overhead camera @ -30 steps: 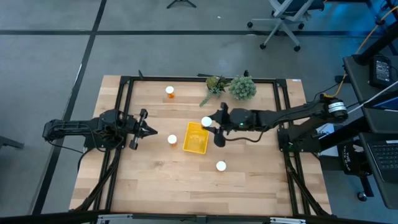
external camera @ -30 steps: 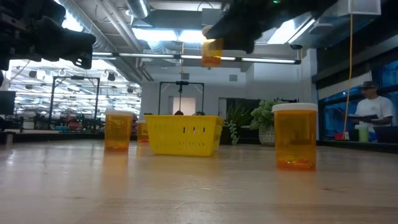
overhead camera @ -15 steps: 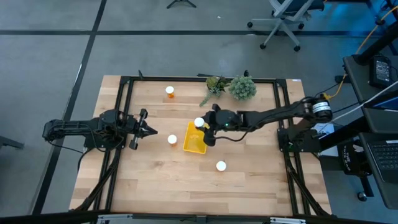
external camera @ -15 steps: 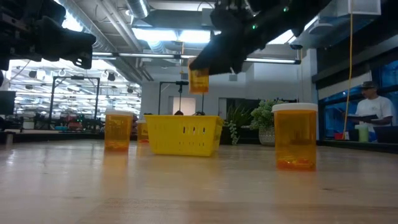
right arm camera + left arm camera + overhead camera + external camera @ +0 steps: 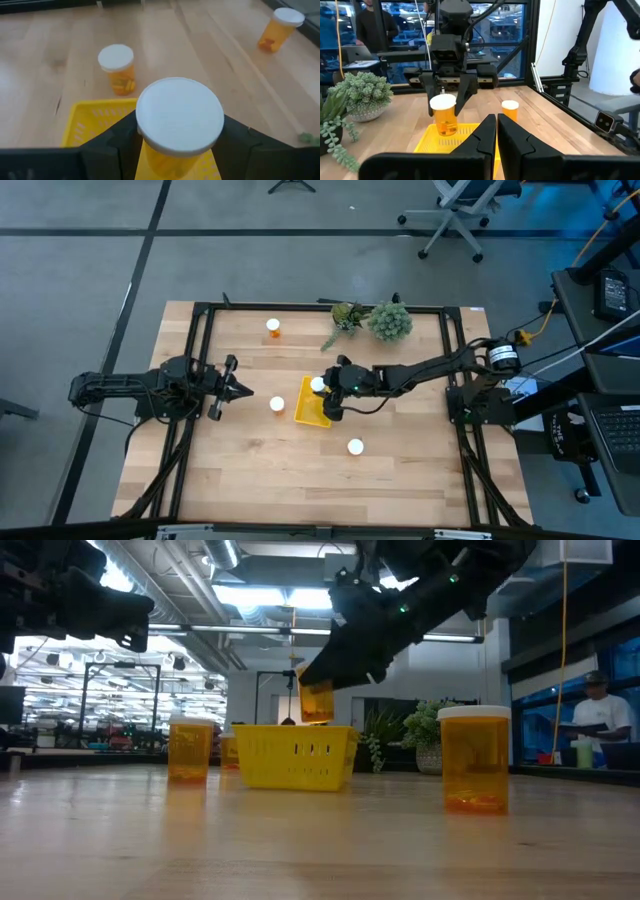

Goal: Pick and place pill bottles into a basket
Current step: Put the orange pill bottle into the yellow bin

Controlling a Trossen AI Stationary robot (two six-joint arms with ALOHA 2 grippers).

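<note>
Right gripper (image 5: 322,387) lowered over basket (image 5: 306,414), fingers grasping pill bottle (image 5: 316,700), base hidden, left gripper (image 5: 243,390) clenched.

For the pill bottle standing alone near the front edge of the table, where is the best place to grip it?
Probably from above, fingers closing on the orange body just under the white cap of that pill bottle: it stands upright with free space all around. The right gripper holds another bottle the same way.

Greenery and onlookers around the tabletop (image 5: 250,460).
Two plant sprigs (image 5: 378,318) sit at the far edge; an office chair (image 5: 455,205) stands beyond, a person (image 5: 595,720) reading alongside.
</note>
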